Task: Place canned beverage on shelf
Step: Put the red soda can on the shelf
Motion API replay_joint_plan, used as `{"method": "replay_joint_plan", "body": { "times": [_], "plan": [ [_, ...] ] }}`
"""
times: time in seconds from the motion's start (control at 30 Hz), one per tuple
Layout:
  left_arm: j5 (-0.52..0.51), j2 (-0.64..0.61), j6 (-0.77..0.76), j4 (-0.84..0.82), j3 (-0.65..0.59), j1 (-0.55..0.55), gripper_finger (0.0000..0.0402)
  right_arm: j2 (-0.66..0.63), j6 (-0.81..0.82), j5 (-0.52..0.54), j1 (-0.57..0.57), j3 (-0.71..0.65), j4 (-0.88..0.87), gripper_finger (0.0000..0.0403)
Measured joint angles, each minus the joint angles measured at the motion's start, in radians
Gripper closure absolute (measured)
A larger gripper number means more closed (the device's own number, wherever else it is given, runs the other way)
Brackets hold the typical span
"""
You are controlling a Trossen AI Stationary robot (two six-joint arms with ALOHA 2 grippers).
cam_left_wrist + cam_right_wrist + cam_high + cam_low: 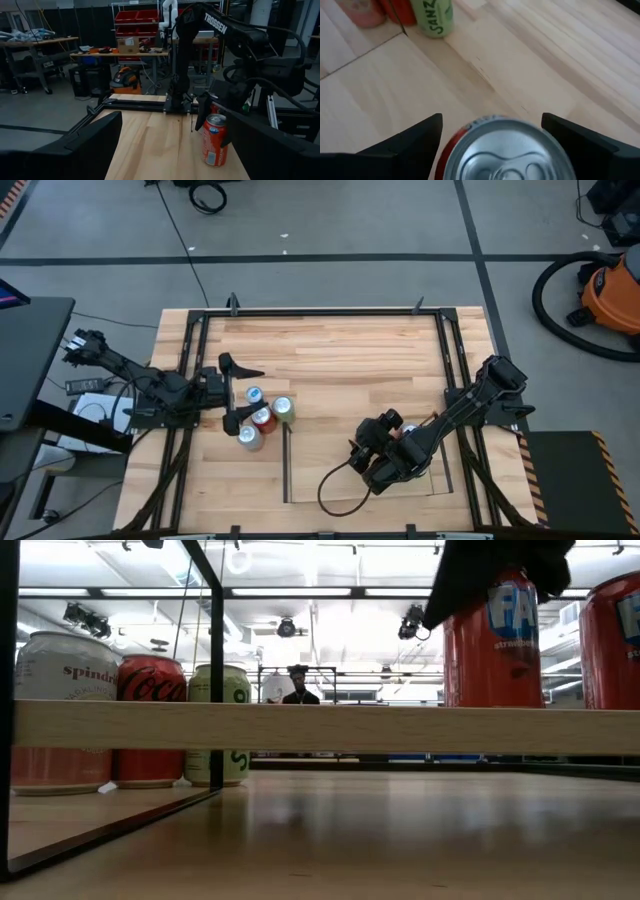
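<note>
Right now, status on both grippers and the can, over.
Right gripper open, straddling red can over shelf. Left gripper open beside four-can cluster, idle. Second red can stands close by; nothing else blocking.

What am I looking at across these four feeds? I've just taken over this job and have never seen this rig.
It is a robot with two dark arms working at a wooden table, and each arm ends in a two-fingered tool.

The high view looks straight down on the table. The low view looks level across the tabletop. The two wrist views each look forward from one arm.

The left tool is open and empty. It sits beside a cluster of four cans standing on the table.

The right tool is at the top of a red can, above the shelf. The shelf is the light-wood panel with dark rod edges. The right wrist view looks down on that can's silver lid. In the low view the can seems to stand on the panel, but I cannot confirm whether the tool is gripping it.
</note>
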Motion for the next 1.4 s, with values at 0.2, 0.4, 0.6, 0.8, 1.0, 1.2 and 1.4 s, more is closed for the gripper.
{"method": "replay_joint_plan", "body": {
  "times": [0.2,0.4,0.6,0.8,1.0,1.2,1.4],
  "plan": [
    [0.0,0.0,0.0,0.0,0.0,0.0,0.0033,0.0,-0.003,0.03,-0.006,0.059,-0.059,0.0054],
    [0.0,0.0,0.0,0.0,0.0,0.0,0.0033,0.0,-0.027,0.068,-0.017,0.125,-0.129,0.0055],
    [0.0,0.0,0.0,0.0,0.0,0.0,0.0033,0.001,-0.182,-0.05,-0.086,0.185,-0.076,0.0055],
    [0.0,0.0,-0.002,0.0,0.0,0.0,0.0033,0.002,-0.279,-0.188,-0.138,0.193,-0.046,0.0055],
    [0.0,0.0,-0.005,-0.005,0.0,0.0,0.0033,0.002,-0.287,-0.266,-0.18,0.193,-0.154,0.0055],
    [0.0,0.0,-0.005,-0.005,0.0,0.0,0.0033,0.002,-0.282,-0.309,-0.22,0.193,-0.213,0.0055],
    [0.0,0.0,-0.005,-0.006,0.0,0.0,0.0033,0.002,-0.268,-0.342,-0.248,0.193,-0.264,0.0055]
  ]
}}
